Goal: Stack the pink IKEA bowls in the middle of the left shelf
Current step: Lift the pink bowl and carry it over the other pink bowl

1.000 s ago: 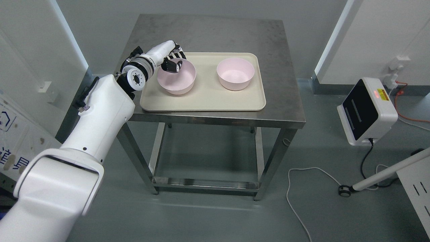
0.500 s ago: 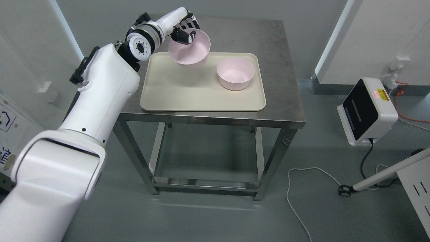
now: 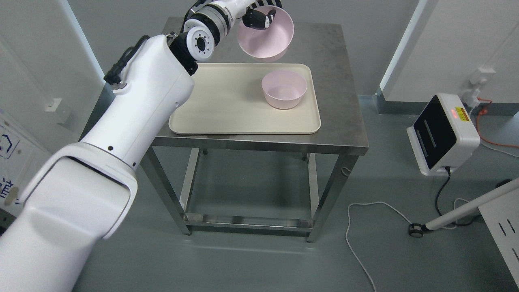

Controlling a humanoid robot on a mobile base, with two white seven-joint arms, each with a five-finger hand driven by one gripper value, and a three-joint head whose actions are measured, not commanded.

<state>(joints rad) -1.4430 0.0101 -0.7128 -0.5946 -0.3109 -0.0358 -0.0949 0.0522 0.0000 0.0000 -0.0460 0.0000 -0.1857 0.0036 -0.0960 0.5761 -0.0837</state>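
Pink bowl number two [image 3: 283, 89] sat upright on the right part of the cream tray [image 3: 227, 109], which lay on the steel table [image 3: 344, 121]. Beyond and above it, the left hand [image 3: 256, 12] pinched the tilted first pink bowl's [image 3: 267, 36] rim, thumb inside, holding it clear of the tray.

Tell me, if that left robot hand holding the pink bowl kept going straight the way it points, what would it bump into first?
Probably nothing nearby. The left robot hand, gripping the raised pink bowl, points up and right, above the steel table; the way looks free to the picture's top edge, though depth is unclear. The second pink bowl sits lower, on the tray.
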